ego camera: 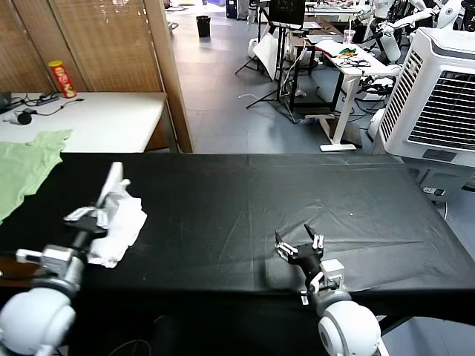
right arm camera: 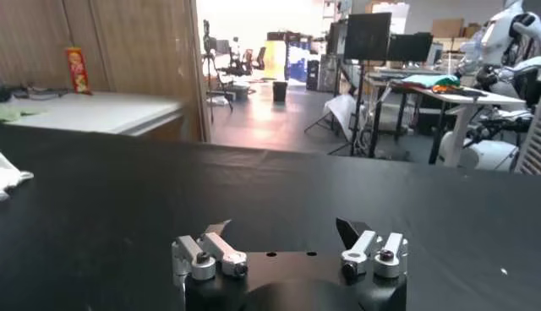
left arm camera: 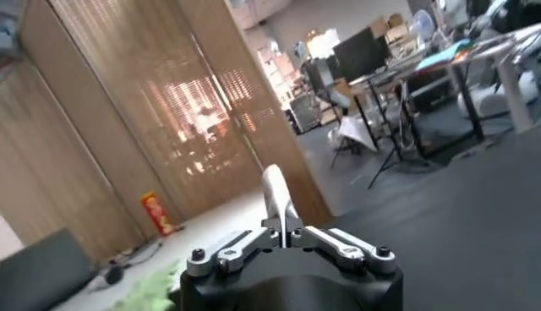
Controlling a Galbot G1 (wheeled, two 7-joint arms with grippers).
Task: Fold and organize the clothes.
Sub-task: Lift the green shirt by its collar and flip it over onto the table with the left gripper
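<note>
The clothes are one white bundle, held up over the left part of the black table; no print shows. My left gripper rises just over the bundle's far edge, its fingers pressed shut and tilted upward, with the cloth held between them. My right gripper hovers near the table's front edge, right of centre, and stands open with nothing between the fingertips. A corner of the white bundle shows far off in the right wrist view.
A pale green garment hangs over the table's far left corner. Behind it stands a white table with a red can and cables. A white air cooler is at the right.
</note>
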